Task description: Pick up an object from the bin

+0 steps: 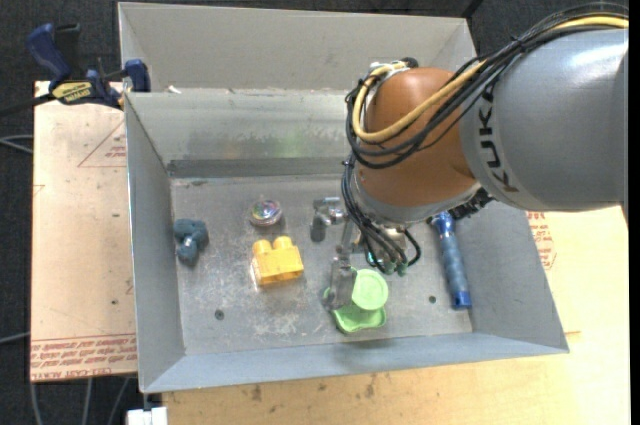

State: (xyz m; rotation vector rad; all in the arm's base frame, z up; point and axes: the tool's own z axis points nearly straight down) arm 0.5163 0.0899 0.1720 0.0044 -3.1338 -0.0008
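The grey bin [150, 243] holds a few loose things spread over its floor, well apart from one another. The arm [560, 133] reaches in from the right, and its orange cover [410, 143] hangs over the middle of the floor and hides much of what is under it.

The claw [345, 279] is low at the near side of the bin, just beside or touching the left edge of a green cup [364, 301], which lies close to the near wall. Whether the claw is wide or narrow cannot be told from here, and nothing shows gripped in it, so the cup looks not yet picked.

To the right of the cup lies a blue pen [452, 265], running near to far. To the left stands a yellow block [275, 262], and near the left wall a blue-grey lump [188, 239]. A small round shiny thing [266, 211] sits just beyond the block.

To do this step well, I judge the claw should be centred over the cup's body rather than at its rim, opened wider than the cup, and brought down straight. The cup is light and rounded, so an off-centre close would likely push it against the near wall or roll it away. Close gently, then lift straight up.
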